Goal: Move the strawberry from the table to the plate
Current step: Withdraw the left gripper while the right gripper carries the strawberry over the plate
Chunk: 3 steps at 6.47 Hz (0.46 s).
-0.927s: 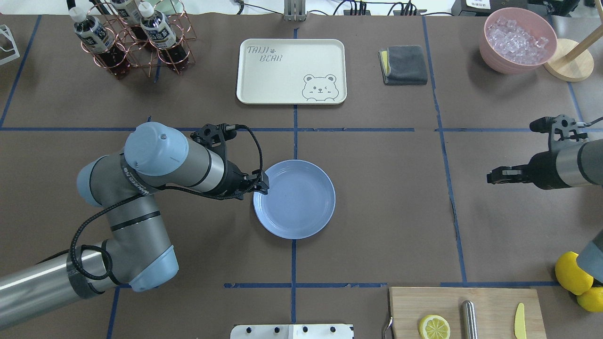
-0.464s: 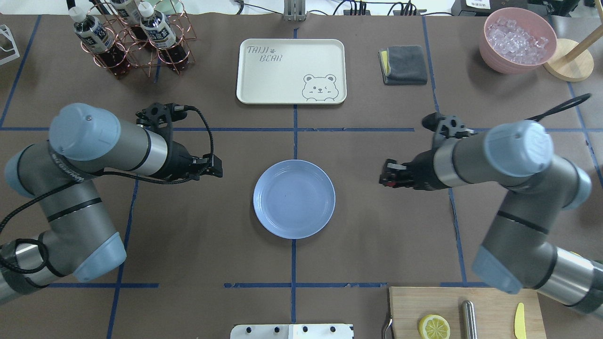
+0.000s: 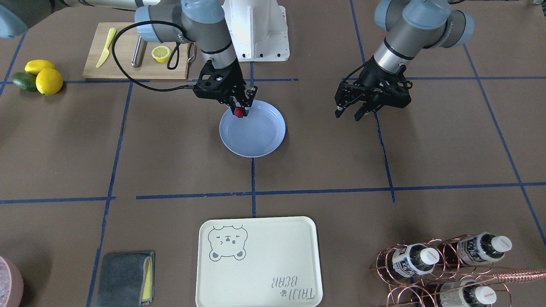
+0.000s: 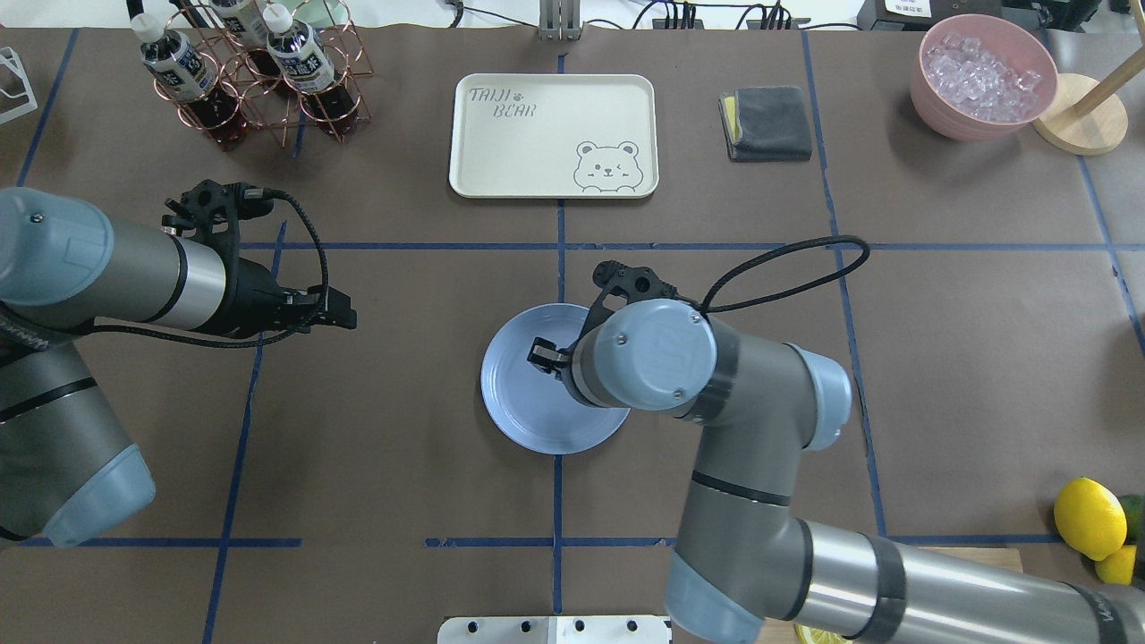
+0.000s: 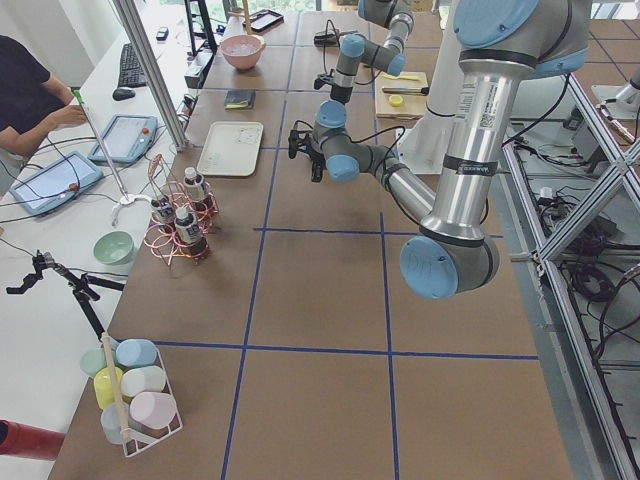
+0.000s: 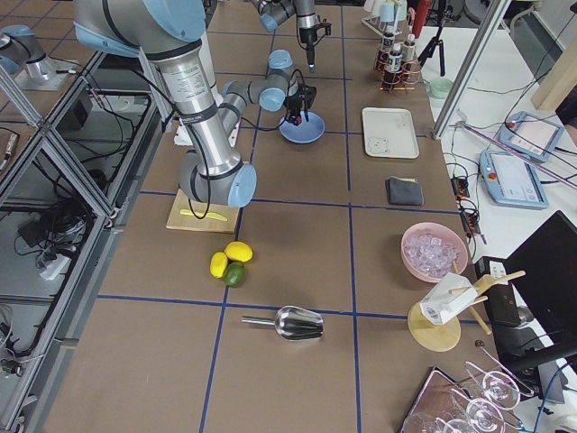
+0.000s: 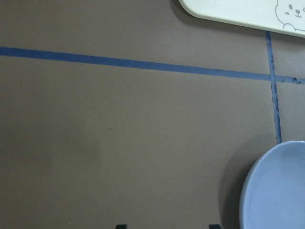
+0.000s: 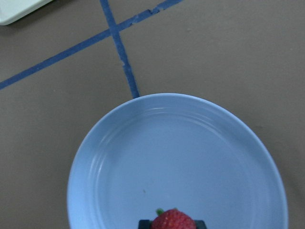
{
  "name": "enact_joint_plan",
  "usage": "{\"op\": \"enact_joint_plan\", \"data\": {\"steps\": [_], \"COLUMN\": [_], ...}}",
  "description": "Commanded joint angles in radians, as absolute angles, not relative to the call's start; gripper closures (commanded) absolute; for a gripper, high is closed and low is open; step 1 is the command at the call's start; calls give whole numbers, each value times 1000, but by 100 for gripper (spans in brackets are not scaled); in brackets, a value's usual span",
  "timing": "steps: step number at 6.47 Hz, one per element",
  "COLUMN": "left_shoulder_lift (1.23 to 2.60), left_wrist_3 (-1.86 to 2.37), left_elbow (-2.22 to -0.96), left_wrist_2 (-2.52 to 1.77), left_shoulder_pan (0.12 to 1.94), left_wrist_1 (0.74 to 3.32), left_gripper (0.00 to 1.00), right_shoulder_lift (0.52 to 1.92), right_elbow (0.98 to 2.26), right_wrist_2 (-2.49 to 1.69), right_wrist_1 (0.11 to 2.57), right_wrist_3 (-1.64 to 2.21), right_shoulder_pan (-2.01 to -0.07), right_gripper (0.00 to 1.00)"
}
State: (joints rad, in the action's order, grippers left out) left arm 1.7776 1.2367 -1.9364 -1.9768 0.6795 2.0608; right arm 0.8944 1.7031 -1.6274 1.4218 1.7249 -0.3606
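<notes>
Strawberry, small and red, is pinched between the fingers of the right gripper. That gripper is clenched on it above the plate, over the part of the plate nearest the robot's base. From the right wrist camera, the strawberry sits between two dark fingertips with the plate's pale blue inside spread beneath it. Whether it touches the plate cannot be told.

From the front-facing camera, going left to right, an avocado and two lemons lie bunched together on the bench, far to the plate's left. Toward the camera and to the plate's left lies a folded grey cloth. Beyond the plate and to its left, a wooden cutting board carries a yellow knife, a metal cylinder and a lemon half. The plate itself rests on a blue tape line. On the camera's side of the plate, well apart from it, lies a cream tray with a bear print. To the plate's right, well apart from it, the left gripper hangs over the bench, fingers spread and released, grasping nothing. Farthest right, toward the camera from the plate, stands a copper wire rack of bottles.
</notes>
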Motion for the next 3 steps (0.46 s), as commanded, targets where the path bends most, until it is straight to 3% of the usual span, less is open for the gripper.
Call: {"op": "enact_joint_plan", "data": {"steps": [1, 3], "left_shoulder_lift": [1778, 1787], "left_wrist_3": [1267, 1267], "left_elbow": [-1918, -1904], "left_wrist_2": [-1980, -1977], "left_shoulder_pan": [680, 678], "left_wrist_1": [2057, 2060], "left_gripper": [0, 0], "right_shoulder_lift": [787, 805], "right_elbow": [1558, 1540], "right_wrist_2": [-1566, -1563], "right_wrist_1": [1427, 1434], "right_wrist_3": [1778, 1776], "right_shoulder_pan": [-341, -341], "right_gripper": [100, 100]}}
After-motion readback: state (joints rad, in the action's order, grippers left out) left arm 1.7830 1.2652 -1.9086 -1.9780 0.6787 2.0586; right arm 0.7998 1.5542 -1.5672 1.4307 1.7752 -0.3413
